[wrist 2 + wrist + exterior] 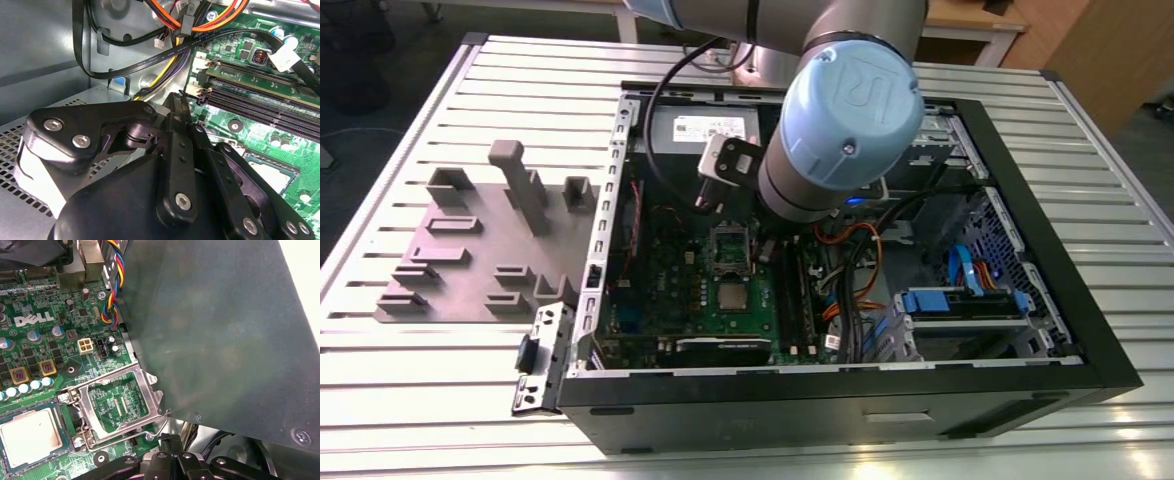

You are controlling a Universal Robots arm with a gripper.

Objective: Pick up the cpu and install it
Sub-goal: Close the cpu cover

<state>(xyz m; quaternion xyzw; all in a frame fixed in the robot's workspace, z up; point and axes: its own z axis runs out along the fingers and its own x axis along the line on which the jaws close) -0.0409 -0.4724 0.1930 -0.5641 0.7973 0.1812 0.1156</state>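
The cpu [27, 435] on the green board [45, 340] is cut off by the first wrist view's edge. In the exterior view the arm [841, 110] hides part of that board.

The arm [720, 15] comes in from the far side, its wrist [803, 185] turned steeply downward (blue cap [854, 95] facing up). The gripper [181, 100] hangs below, fingers [173, 131] pressed together.
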